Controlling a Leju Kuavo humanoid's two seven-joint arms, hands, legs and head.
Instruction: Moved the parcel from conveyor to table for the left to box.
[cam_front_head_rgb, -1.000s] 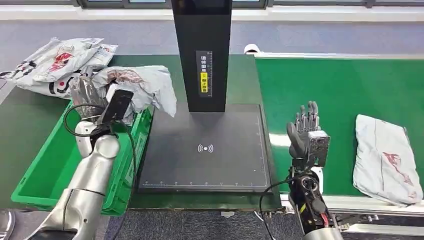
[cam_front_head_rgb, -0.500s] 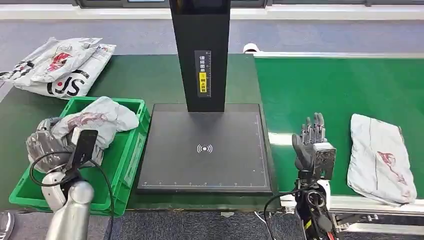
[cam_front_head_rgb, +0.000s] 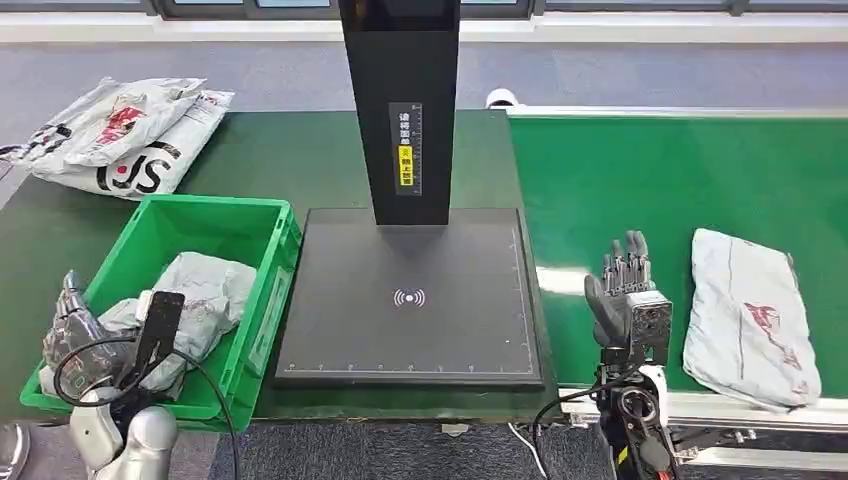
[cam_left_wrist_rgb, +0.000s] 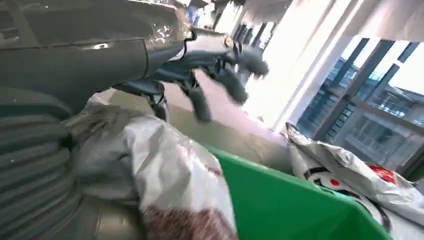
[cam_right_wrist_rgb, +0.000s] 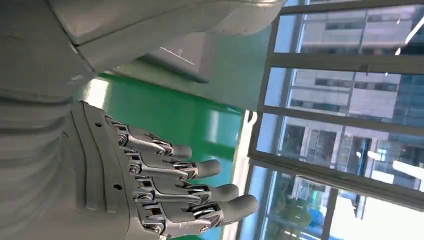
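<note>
The grey parcel (cam_front_head_rgb: 752, 318) lying flat on the green conveyor (cam_front_head_rgb: 680, 170) is judged light, limp and slippery, a crinkled poly mailer best taken across its near edge. The right hand (cam_front_head_rgb: 625, 290) is held just beside it, fingers straight, apart and empty. The left hand (cam_front_head_rgb: 85, 335) rests at a second crumpled mailer (cam_front_head_rgb: 195, 300) in the green box (cam_front_head_rgb: 215, 215); whether it is gripped cannot be told.

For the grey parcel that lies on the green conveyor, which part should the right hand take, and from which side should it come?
Probably the long edge nearest the right hand. The grey parcel lies flat and limp on the green conveyor, so the hand could come from the scanner side, slide its fingers under that edge and pinch the soft film. The hand stands open beside the parcel, apart from it.
</note>
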